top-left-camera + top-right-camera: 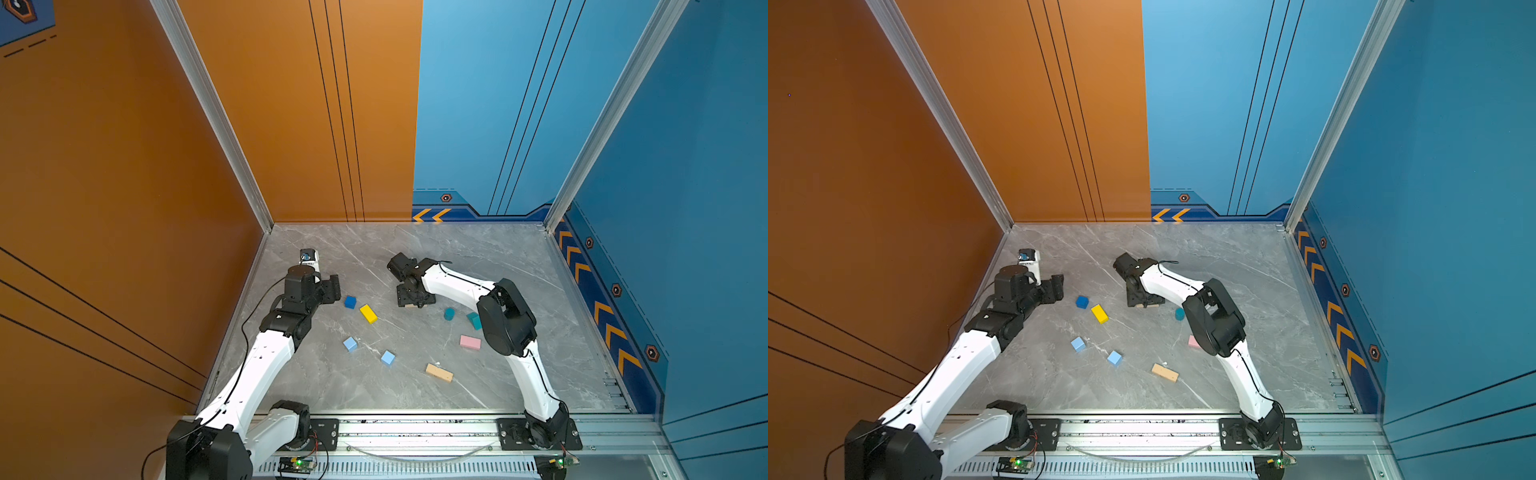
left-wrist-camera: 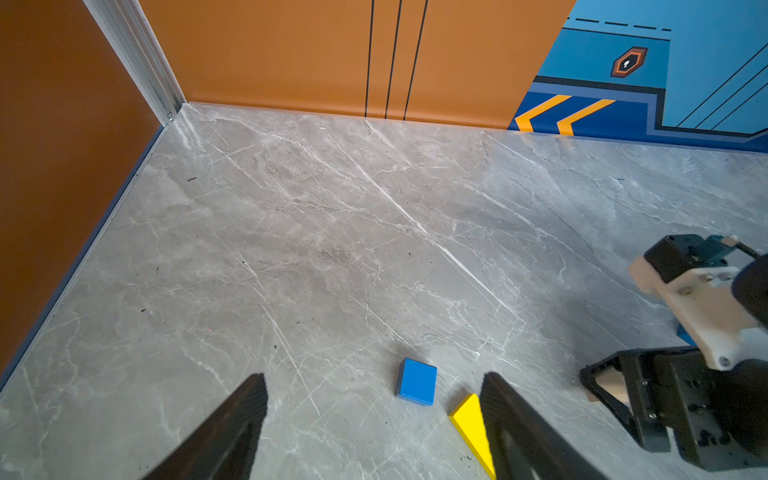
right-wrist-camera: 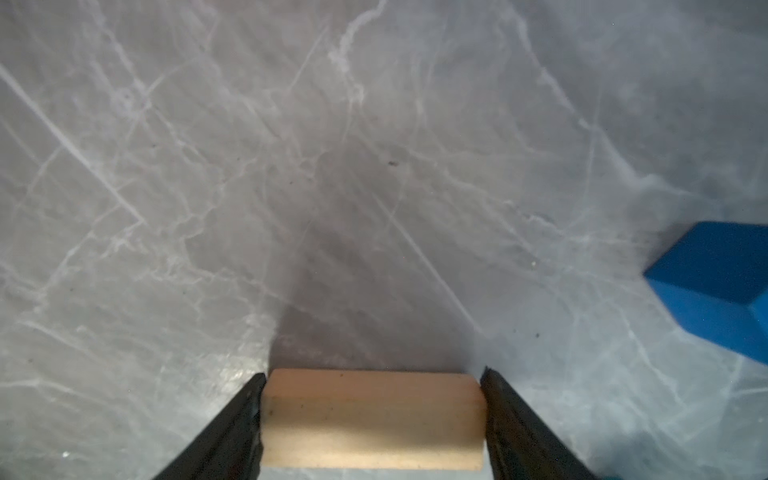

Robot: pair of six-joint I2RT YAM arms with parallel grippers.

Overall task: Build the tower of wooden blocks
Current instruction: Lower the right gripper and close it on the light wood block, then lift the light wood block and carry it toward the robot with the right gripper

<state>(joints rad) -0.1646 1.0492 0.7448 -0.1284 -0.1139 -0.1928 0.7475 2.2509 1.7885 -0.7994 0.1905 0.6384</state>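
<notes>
Right gripper (image 3: 373, 374) wide, clamping tan plank (image 3: 374, 419)

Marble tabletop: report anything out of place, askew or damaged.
Nothing stands out. The yellow wooden bar, pink wooden slab and dark blue wooden cube lie flat and apart on the grey marble tabletop; none looks damaged.

Robot lab test cell: grey marble-look tabletop (image 1: 374, 395) boxed by orange panel wall (image 1: 104, 166), blue panel wall (image 1: 685, 166), aluminium corner post (image 1: 218, 120); aluminium base rail (image 1: 415, 432), green-lit circuit board (image 1: 297, 462).
</notes>
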